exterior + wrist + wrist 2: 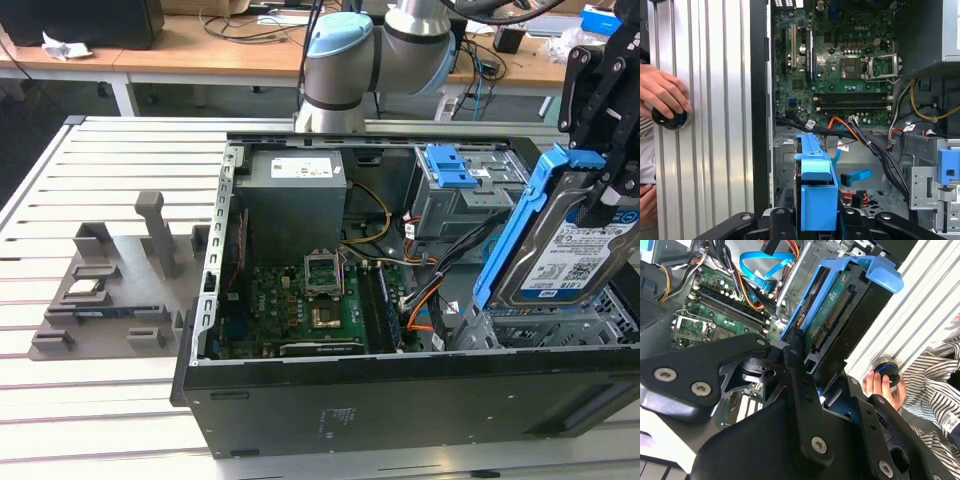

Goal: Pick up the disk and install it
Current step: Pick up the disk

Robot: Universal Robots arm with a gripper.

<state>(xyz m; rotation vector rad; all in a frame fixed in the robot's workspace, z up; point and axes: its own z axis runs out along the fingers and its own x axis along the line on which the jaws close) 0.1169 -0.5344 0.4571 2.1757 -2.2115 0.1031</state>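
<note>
hand [600,185]: black metal linkage fingers, clenched on the disk at the exterior view's right, above the open computer case
disk [572,255]: flat silver rectangular drive, blue-and-white label, bright blue plastic frame along its edges; held tilted on edge, lifted over the case's near right corner, not seated in any bay
disk in wrist views: blue frame end [816,192] sat between the fingers in the first wrist view; green circuit underside and connector strip [832,315] faced the camera in the second wrist view
computer case [400,400]: black sheet-metal box, side panel off, lying open on the desk
inside case: green motherboard [300,305] with square bare socket, grey boxy power supply [295,195], grey metal drive cage [455,195] with blue plastic latch, bundles of black, orange and yellow cables [425,290]
desk [110,160]: ribbed silver aluminium slats
grey holder [120,285]: matte grey plastic fixture on the desk, at the exterior view's left of the case, with an upright post; small square silver chip [82,290] rested in it
person's hand [662,95]: rested on a round black knob [670,119] on the slats beside the case; striped sleeve [930,385] in the second wrist view
</note>
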